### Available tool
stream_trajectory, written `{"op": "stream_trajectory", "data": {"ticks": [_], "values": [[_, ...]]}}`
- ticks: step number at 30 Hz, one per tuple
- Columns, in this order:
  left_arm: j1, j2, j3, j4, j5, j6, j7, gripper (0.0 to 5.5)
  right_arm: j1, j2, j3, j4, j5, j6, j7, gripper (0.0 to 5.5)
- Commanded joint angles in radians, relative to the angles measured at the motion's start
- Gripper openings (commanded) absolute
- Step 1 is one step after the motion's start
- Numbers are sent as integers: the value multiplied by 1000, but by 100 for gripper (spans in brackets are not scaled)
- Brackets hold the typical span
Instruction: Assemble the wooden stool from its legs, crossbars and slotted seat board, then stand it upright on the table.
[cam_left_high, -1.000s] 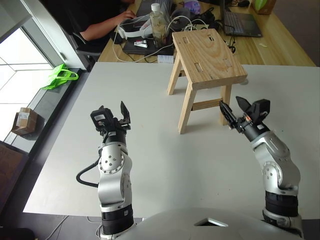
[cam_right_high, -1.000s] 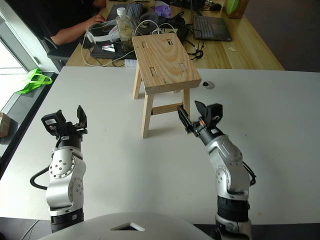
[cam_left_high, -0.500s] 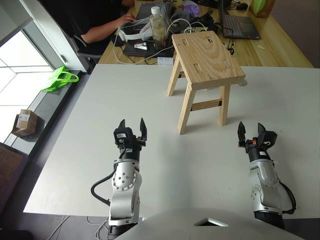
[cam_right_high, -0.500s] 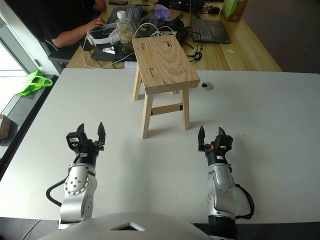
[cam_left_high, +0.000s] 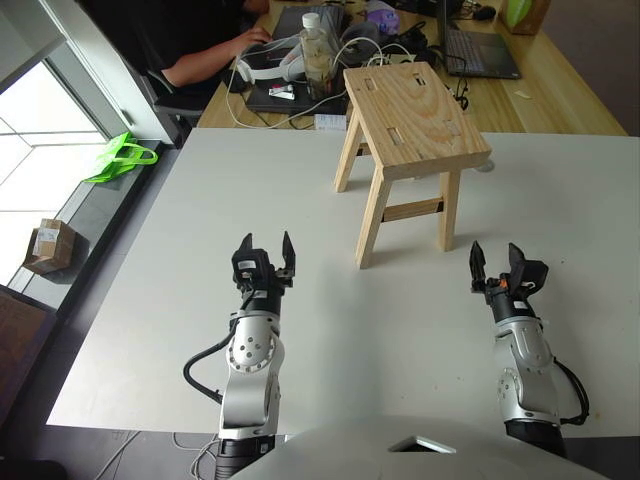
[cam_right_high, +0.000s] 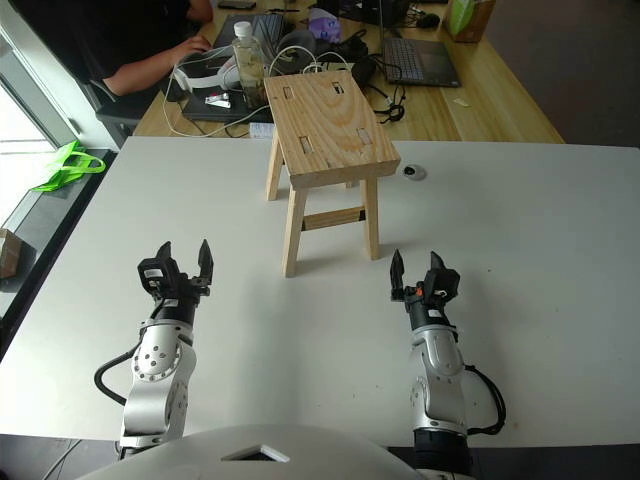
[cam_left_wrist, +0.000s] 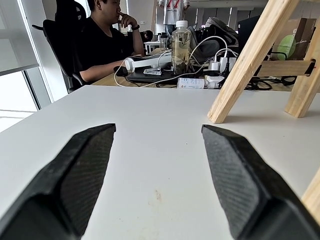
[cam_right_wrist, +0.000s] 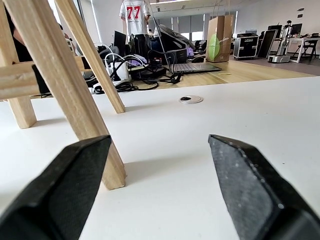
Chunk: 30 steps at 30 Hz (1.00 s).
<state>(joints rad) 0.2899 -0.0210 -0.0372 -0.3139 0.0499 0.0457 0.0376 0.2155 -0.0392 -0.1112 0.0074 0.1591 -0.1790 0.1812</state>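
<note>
The wooden stool (cam_left_high: 415, 110) stands upright on the white table (cam_left_high: 200, 200), in the far middle part of it, close to the far edge. Its seat board (cam_right_high: 330, 120) is on top and shows four small slots, two near the far edge and two near the near edge. The four legs (cam_left_high: 372, 225) go down and outward to the table surface. A crossbar (cam_left_high: 412, 209) joins the two near legs.

The left claw (cam_left_high: 267, 245) is over the table nearer than the stool and to its left, well apart from it. Its two fingers (cam_left_wrist: 85, 165) are spread and point toward the far side, with nothing between them. The right claw (cam_left_high: 494, 252) is nearer than the stool and a little to its right, near the near-right leg (cam_right_wrist: 70, 95) but not touching it. Its fingers (cam_right_wrist: 250, 185) are also spread and hold nothing.

A small round disc (cam_right_high: 413, 172) lies on the table just right of the stool. Behind the white table stands a second, wooden table (cam_left_high: 560, 100) that carries a bottle (cam_left_high: 315, 45), a laptop (cam_left_high: 480, 45) and many cables. On the low window ledge at the far left lies a green bag (cam_left_high: 122, 152), and nearer a cardboard box (cam_left_high: 45, 240).
</note>
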Motion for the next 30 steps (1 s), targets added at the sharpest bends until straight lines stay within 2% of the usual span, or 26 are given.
{"op": "stream_trajectory", "data": {"ticks": [1, 30], "values": [[-29, -3, -5, 8, 7, 5, 7, 322, -22, -2, 2, 10, -12, -12, -12, 360], [-118, 23, 9, 72, 18, -11, -1, 322, -65, 7, 25, 102, -59, -81, -70, 360]]}}
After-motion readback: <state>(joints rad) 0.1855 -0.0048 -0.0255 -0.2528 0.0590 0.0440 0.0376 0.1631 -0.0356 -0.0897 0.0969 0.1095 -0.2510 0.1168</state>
